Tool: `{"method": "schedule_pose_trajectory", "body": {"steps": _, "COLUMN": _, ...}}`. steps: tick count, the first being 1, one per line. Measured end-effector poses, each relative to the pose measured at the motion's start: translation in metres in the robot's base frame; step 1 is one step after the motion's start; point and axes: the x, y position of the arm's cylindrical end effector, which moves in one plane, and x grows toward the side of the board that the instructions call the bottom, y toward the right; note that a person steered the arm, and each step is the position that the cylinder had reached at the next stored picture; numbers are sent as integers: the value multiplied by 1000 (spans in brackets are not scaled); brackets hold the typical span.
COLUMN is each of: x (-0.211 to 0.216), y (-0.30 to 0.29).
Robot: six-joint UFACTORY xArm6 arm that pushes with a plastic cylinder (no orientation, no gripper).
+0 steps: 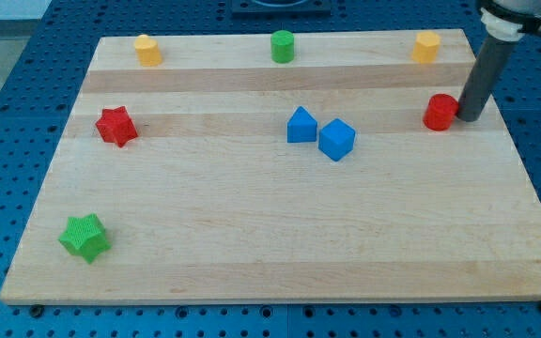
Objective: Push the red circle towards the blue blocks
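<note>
Wooden board (280, 235) bearing eight small blocks, with the red circle (440, 112) taken as landmark. My tip (467, 118) rests on the board just to the view's right of the red circle, touching or very nearly touching its side; the dark rod rises from there toward the view's top. The arm carries no claw, only this rod, so nothing is grasped. The blue triangular block (301, 125) and the blue cube (337, 140), touching each other, lie well to the view's left of the red circle and slightly lower. A yellow block (426, 46) sits above the red circle; a green cylinder (283, 46), a second yellow block (147, 49), a red star (116, 126) and a green star (85, 237) lie progressively farther to its left.
</note>
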Motion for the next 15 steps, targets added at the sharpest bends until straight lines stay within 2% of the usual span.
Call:
{"method": "schedule_pose_trajectory", "body": {"steps": 8, "x": 0, "y": -134}}
{"method": "schedule_pose_trajectory", "body": {"steps": 11, "x": 0, "y": -147}}
{"method": "schedule_pose_trajectory", "body": {"steps": 13, "x": 7, "y": -128}}
{"method": "schedule_pose_trajectory", "body": {"steps": 15, "x": 57, "y": -119}}
